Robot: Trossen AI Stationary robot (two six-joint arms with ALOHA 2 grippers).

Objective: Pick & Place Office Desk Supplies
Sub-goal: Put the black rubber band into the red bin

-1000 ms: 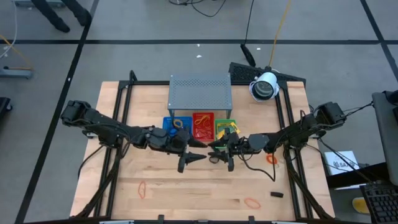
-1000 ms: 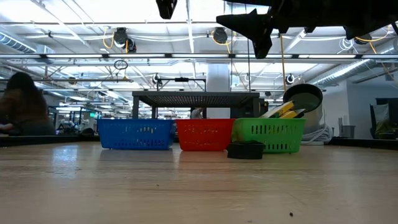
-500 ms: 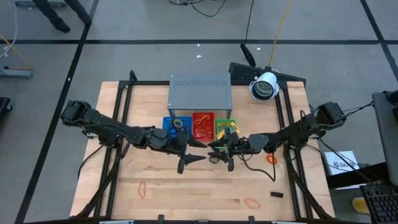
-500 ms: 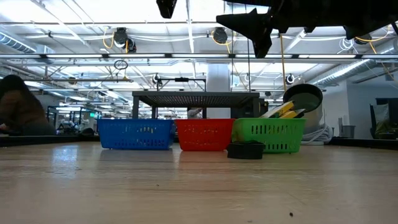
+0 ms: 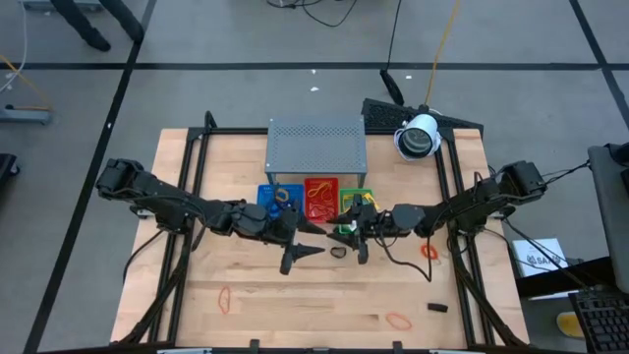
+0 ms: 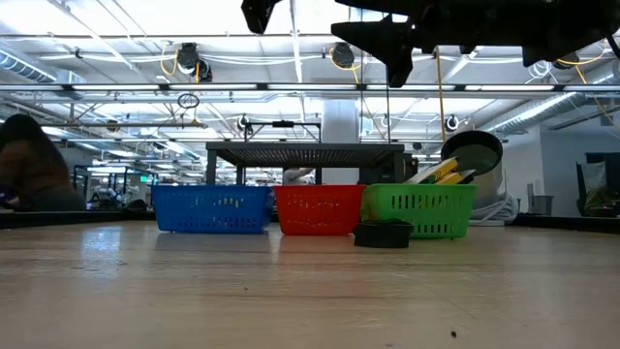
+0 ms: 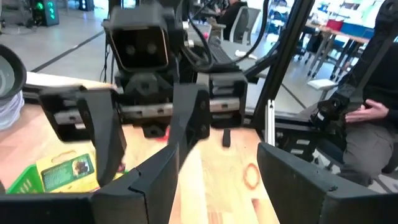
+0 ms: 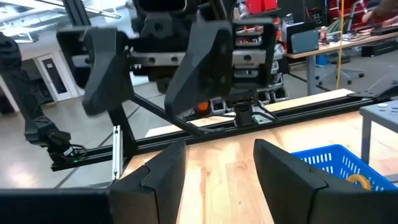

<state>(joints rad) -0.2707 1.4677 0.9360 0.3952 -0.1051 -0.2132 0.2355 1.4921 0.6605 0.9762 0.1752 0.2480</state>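
No text, brand, number or sign can be read with any certainty in these views. A white sheet lying off the desk, just beyond its right edge, carries dark printing, but the characters are too small to make out. The yellow-and-green packet in the green tray bears a printed label whose writing is likewise too blurred to read.
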